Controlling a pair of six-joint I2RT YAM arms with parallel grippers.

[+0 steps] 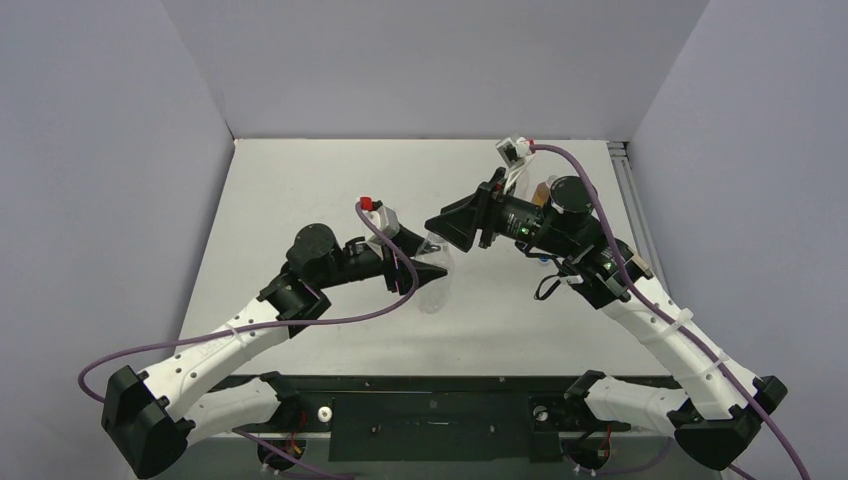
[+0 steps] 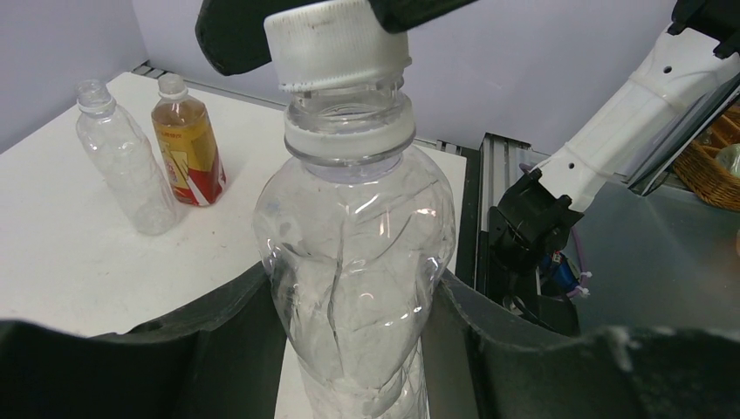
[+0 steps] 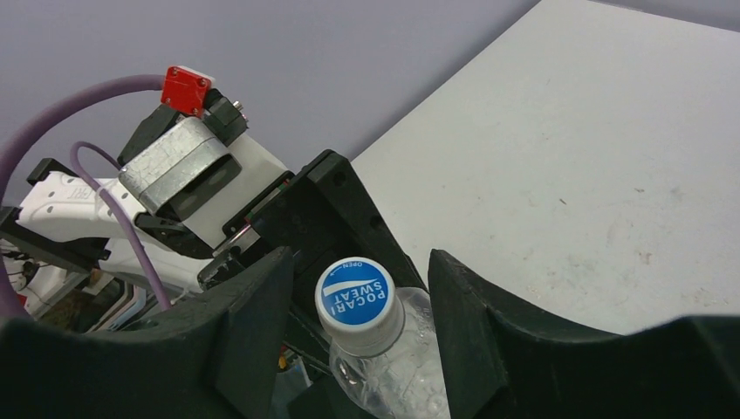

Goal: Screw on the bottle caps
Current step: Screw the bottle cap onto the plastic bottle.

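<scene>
Near the middle of the table (image 1: pixel 330 180), your left gripper (image 1: pixel 432 268) has its jaws pressed against both sides of the clear bottle (image 2: pixel 353 262), pinching its crinkled body. Your right gripper (image 1: pixel 438 228) reaches in from the right at the bottle's top. On the bottle's neck sits the blue-and-white cap (image 3: pixel 358 295), its blue face printed with white letters and its sides ribbed white. The right wrist view shows your right jaws spread on either side of this cap, with a thin gap between each finger and the cap's edge. The left wrist view shows a strip of clear neck between the cap's lower rim and the white ring beneath it. On the far right of the table, well apart from the held bottle, the amber bottle (image 2: pixel 188 148) stands upright with no cap on it. Just beside it stands a second clear bottle (image 2: pixel 122 175) with its neck bare.
</scene>
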